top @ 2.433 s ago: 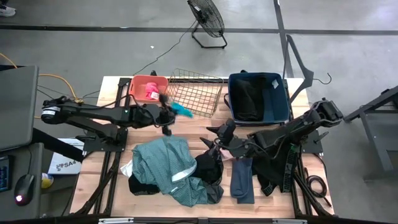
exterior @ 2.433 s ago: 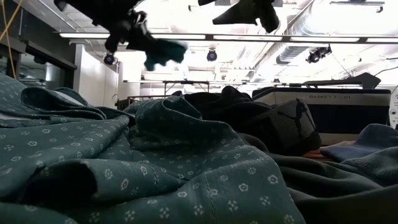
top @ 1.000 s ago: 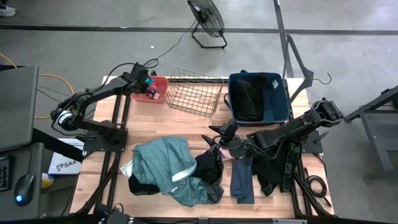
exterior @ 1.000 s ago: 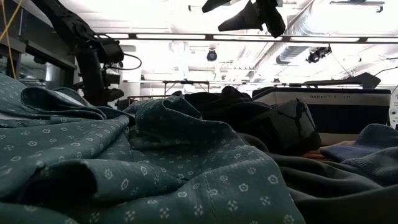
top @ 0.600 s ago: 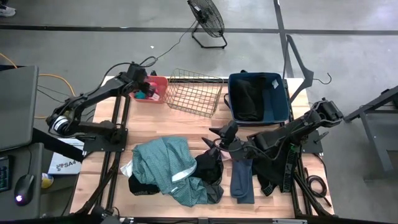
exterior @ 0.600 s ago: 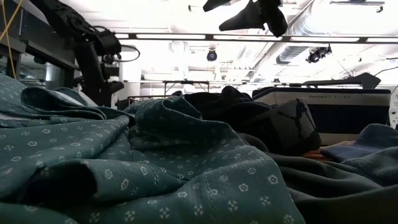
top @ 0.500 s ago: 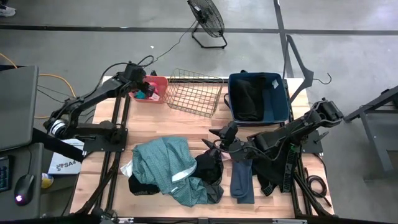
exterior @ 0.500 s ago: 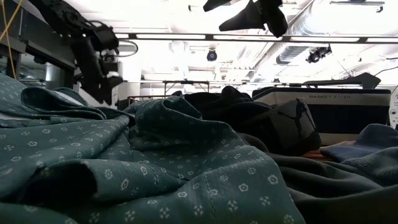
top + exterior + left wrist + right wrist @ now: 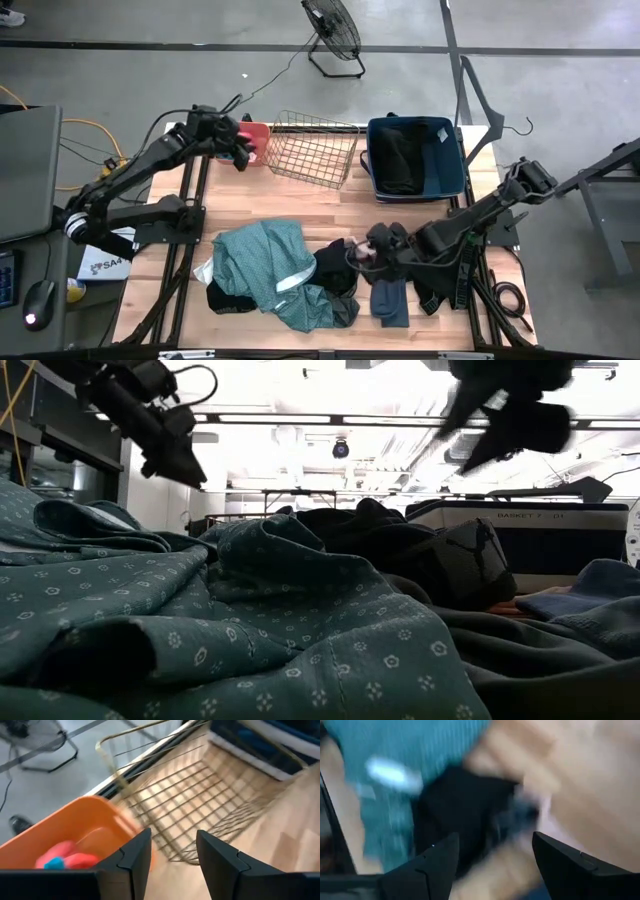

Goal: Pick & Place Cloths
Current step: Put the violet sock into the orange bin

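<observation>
A large teal cloth (image 9: 262, 262) lies spread at the near middle of the table. A black cloth (image 9: 335, 268) bunches against its right side, and a dark blue cloth (image 9: 390, 296) lies farther right. Small pink (image 9: 75, 857) and teal (image 9: 52, 864) pieces lie in the coral tub (image 9: 75, 827) at the far left. My left gripper (image 9: 172, 835) hangs open over the tub's right rim (image 9: 258, 130) with nothing between its fingers. My right gripper (image 9: 495, 840) hangs open just above the black cloth (image 9: 465, 805), also holding nothing.
A wire basket (image 9: 315, 148) stands beside the tub at the far middle. A dark blue bin (image 9: 415, 121) with black cloth inside stands at the far right. More dark cloth lies under the right arm (image 9: 440, 275). Bare wood shows between the containers and the cloth pile.
My left gripper has moved sideways to the coral tub and turned to a slant. My right gripper has swung toward the table's near edge and down, and now tips toward the black cloth. The cloths on the table have stayed put.
</observation>
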Action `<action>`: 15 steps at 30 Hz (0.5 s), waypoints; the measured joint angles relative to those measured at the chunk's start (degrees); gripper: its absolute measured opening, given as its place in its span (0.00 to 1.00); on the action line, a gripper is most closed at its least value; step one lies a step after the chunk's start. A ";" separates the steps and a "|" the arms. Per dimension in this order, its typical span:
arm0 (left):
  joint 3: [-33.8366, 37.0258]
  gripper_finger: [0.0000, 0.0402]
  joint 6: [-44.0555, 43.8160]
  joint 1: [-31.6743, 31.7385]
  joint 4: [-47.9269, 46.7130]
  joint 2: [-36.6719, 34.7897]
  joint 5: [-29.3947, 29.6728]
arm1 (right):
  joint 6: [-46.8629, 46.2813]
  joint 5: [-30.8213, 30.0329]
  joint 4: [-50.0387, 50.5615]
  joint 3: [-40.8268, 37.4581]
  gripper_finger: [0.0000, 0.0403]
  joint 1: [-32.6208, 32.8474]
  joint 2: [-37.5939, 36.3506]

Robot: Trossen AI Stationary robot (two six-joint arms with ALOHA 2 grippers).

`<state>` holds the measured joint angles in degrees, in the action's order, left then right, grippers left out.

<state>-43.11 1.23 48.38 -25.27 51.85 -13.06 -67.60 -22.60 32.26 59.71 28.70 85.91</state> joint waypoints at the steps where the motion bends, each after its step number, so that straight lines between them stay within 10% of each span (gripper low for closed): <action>1: 0.00 0.36 -0.04 -1.17 0.56 -0.17 0.05 | -0.44 2.72 1.10 0.01 0.61 0.28 0.00; 15: 0.00 0.31 -0.24 -11.85 4.96 -0.26 0.09 | 16.17 17.79 5.99 0.01 0.61 5.88 4.59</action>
<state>-43.11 0.99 36.53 -20.32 51.59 -12.97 -51.44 -4.81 38.25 59.72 34.58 90.50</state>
